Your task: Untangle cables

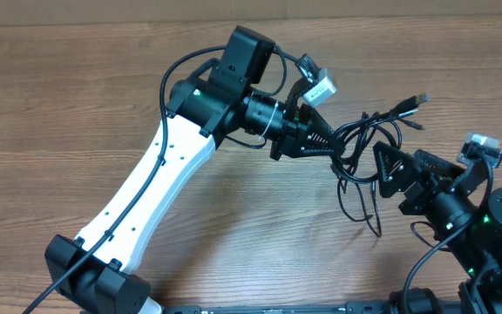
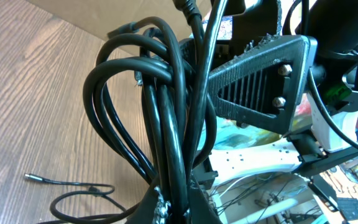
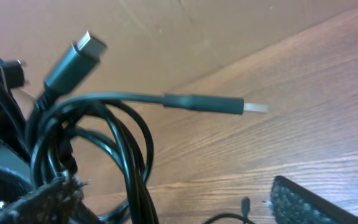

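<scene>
A knotted bundle of thin black cables [image 1: 362,144] is held high above the wood-grain worktop [image 1: 77,87], at about 3 o'clock from the middle of the overhead view. It is clamped on its 9 o'clock side by the left pincer [image 1: 328,144], whose jaws are pressed together on several strands. The white left arm [image 1: 159,174] reaches in from 7 o'clock. From the left wrist, the cords rise out of that grip in tall glossy loops, and one loose cord end [image 2: 36,178] hangs in the air at 8 o'clock. The right pincer [image 1: 393,174], at 4 o'clock from the bundle, stands spread wide with nothing pinched. In the right wrist view one ribbed black finger [image 3: 39,199] is touching or just beside the loops, and the other finger [image 3: 309,200] sits well apart at 5 o'clock. Two plug ends jut from the tangle: a black plug with a silver tip [image 3: 253,107] and a dark grey plug [image 3: 79,50]. Slack loops [image 1: 362,205] trail toward 6 o'clock below the bundle.
</scene>
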Available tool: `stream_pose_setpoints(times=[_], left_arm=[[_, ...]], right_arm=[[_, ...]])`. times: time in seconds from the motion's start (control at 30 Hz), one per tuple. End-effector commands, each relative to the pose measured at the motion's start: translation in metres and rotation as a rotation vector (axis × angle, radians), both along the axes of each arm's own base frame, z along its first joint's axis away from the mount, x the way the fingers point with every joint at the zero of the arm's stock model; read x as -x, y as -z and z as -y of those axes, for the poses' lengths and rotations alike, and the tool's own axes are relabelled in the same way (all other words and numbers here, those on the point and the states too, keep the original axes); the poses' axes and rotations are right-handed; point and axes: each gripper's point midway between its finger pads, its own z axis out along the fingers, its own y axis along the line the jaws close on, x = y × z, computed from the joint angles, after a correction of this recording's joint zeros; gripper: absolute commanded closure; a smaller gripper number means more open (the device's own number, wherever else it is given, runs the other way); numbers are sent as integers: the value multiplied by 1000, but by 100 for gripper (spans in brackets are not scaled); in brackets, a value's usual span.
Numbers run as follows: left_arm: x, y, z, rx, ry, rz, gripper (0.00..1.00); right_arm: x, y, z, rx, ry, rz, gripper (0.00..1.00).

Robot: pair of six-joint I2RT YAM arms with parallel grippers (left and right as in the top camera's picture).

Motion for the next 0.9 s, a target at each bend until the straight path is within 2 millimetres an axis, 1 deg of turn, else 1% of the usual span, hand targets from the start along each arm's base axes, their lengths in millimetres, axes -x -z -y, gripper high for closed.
stream_pose_setpoints(times=[0.0,0.1,0.2,0.23,0.27,0.3,0.33,0.37,0.4,0.47,0.5,0.63,0.77,0.87], left_arm=[[4,-22,-2,53,9,62,96],[0,-27,1,66,-1,64,96],[-4,-33,3,81,-11,62,96],[-5,-35,4,83,-15,58,96],[-6,-37,5,86,-17,56,96],[-6,-38,5,87,-20,49,96],[-7,-39,5,86,-23,37,96],[-6,-40,5,91,-17,36,96],[-4,-41,5,95,-9,32,96],[-1,-43,4,108,10,27,96],[0,-44,4,114,19,24,96],[0,-44,4,113,19,23,96],[1,-43,4,109,19,16,96],[1,-43,3,109,18,16,96]], right_arm=[[7,-7,-4,-11,-26,4,1],[12,-2,-12,-27,-74,-22,1],[15,-3,-17,-78,-93,-41,1],[15,-3,-17,-87,-90,-44,4],[15,-3,-17,-87,-90,-44,11],[15,-3,-17,-87,-89,-44,27],[15,-3,-17,-87,-90,-44,46],[15,-3,-17,-87,-90,-44,60],[15,-3,-17,-87,-90,-45,67],[15,-3,-17,-86,-89,-45,88],[15,-3,-17,-86,-88,-45,96],[14,1,-12,-69,-61,-53,96],[10,16,13,-10,82,-100,96],[9,20,24,16,141,-111,96]])
